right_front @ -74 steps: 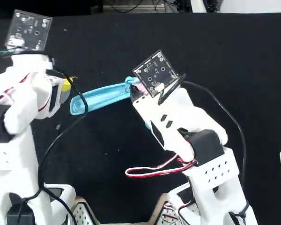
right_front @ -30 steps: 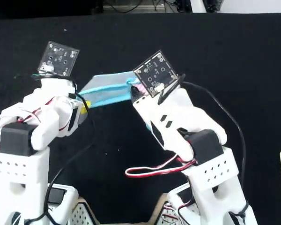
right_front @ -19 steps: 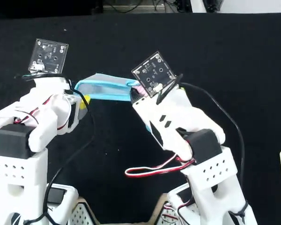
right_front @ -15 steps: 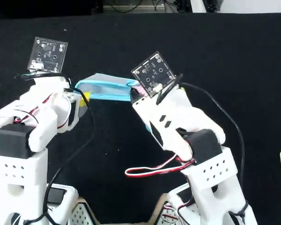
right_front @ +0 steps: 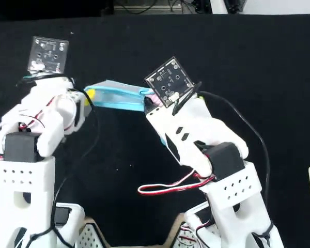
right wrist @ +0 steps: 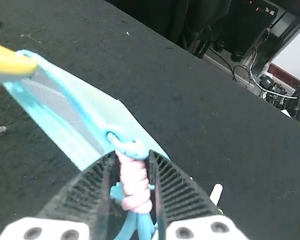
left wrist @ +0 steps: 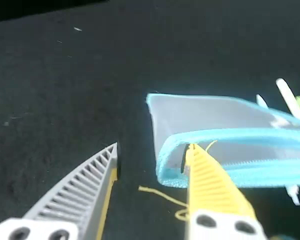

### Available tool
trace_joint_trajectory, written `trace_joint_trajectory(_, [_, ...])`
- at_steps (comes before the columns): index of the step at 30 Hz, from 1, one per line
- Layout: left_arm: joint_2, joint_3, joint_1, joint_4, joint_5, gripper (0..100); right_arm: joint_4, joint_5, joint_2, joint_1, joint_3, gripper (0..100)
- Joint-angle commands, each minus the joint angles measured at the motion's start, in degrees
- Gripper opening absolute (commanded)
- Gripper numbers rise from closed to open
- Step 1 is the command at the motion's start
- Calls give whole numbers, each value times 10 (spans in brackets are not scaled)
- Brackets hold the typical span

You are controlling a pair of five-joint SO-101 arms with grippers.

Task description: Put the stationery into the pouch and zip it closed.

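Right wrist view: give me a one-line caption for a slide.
Right gripper clamps the pink-wrapped cord of the light-blue mesh pouch.

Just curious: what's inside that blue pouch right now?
The left pincer has its yellow finger poking into the pouch's open mouth. White and green tips show by its far end; whether they sit inside, I cannot tell. The blue rim covers the rest.

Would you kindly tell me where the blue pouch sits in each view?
High view: pouch spans the gap between the arms.
Left wrist view: pouch, its end at the yellow finger of the left tool.
Right wrist view: pouch runs away from the right tool, which pinches its pink-wrapped cord.
Shared landmark: that yellow finger at the pouch's end.
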Motion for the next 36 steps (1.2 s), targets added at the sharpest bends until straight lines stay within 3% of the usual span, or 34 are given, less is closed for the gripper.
trace_joint_trajectory(1, [40,-12,-34,-17,4,220,-4,4,-1,5,-7,11])
trace_joint_trajectory(10, [169,-41,-19,-30,-36,217,-4,4,-1,5,-7,11])
trace_joint_trajectory(20, [199,-89,-13,-25,-35,212,-14,4,0,5,-5,11])
trace_joint_trajectory(25, [151,-107,34,40,-35,16,-31,0,-2,5,-8,11])
trace_joint_trajectory(27, [124,-117,53,63,-35,61,-42,0,-2,5,-11,11])
trace_joint_trajectory(36, [42,-272,60,193,-37,35,-47,-1,-2,4,-95,11])
